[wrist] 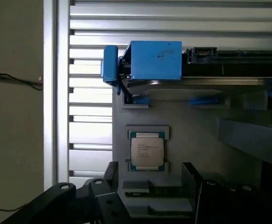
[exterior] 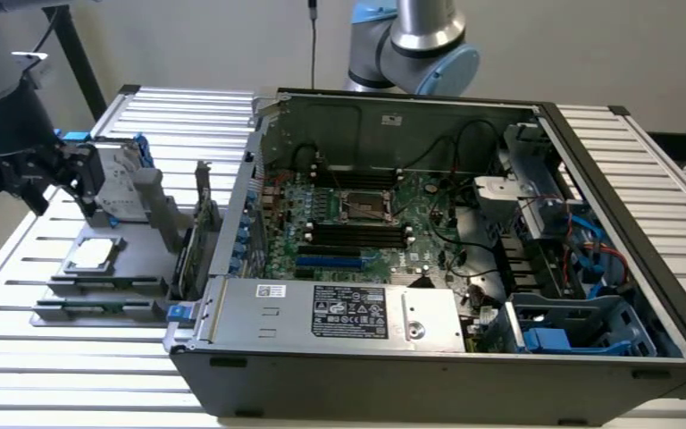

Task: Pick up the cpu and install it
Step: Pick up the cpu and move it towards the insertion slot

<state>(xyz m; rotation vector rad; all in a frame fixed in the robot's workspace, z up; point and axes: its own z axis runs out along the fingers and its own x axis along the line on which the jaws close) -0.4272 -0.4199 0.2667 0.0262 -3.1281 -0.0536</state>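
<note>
Gripper (exterior: 69, 183): fingers spread wide, nothing between them, above the grey tray (exterior: 140, 246).
Cpu (wrist: 147, 151): flat in its holder on the tray, untouched, on the exterior view's left of the open computer case (exterior: 439, 357).

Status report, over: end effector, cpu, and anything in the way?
End effector open, empty, above the grey tray. Cpu flat in its slot there, not picked up. Nothing on top of it; hard drive with blue bracket beside.
</note>
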